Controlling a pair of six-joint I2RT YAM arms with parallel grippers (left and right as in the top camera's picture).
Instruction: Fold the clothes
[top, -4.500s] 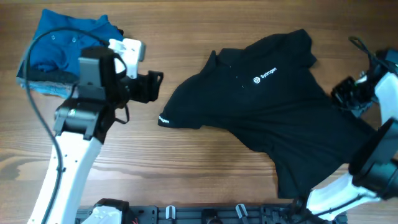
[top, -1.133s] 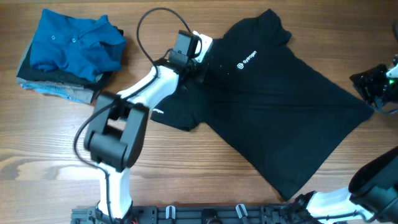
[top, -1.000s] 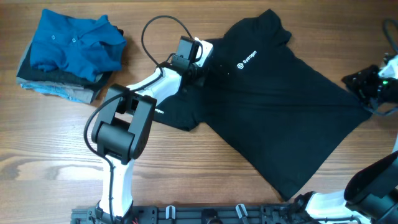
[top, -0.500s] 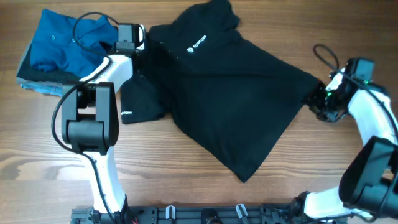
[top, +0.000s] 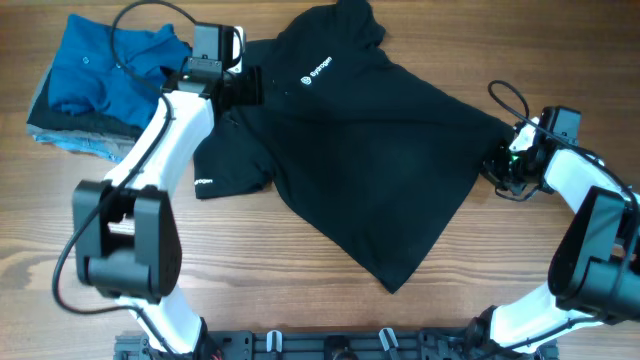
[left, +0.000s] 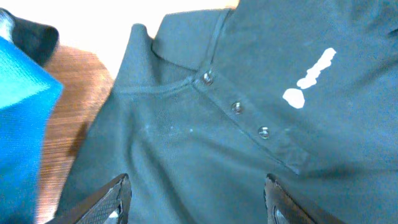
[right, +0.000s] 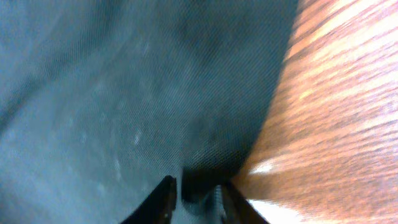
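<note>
The black polo shirt (top: 380, 150) lies spread face up on the wooden table, collar at the far side, white chest logo (top: 318, 70) up, and one sleeve with white lettering (top: 203, 183) at the left. My left gripper (top: 250, 88) hovers open over the shoulder beside the collar. The left wrist view shows its jaws (left: 198, 199) wide apart above the buttoned placket (left: 236, 107), gripping nothing. My right gripper (top: 500, 165) sits at the shirt's right edge. In the right wrist view (right: 198, 196) it is nearly shut, with a fold of black cloth (right: 124, 93) between the fingers.
A folded blue polo shirt (top: 110, 65) tops a stack of grey and light-blue garments (top: 80, 135) at the far left, close to my left arm. The right arm's cable (top: 510, 95) loops above the shirt's right edge. Bare wood (top: 330, 310) runs along the near side.
The shirt has been dragged left over the last second. My left gripper has opened and let go of the cloth near the collar. My right gripper is closing on the shirt's right edge.
</note>
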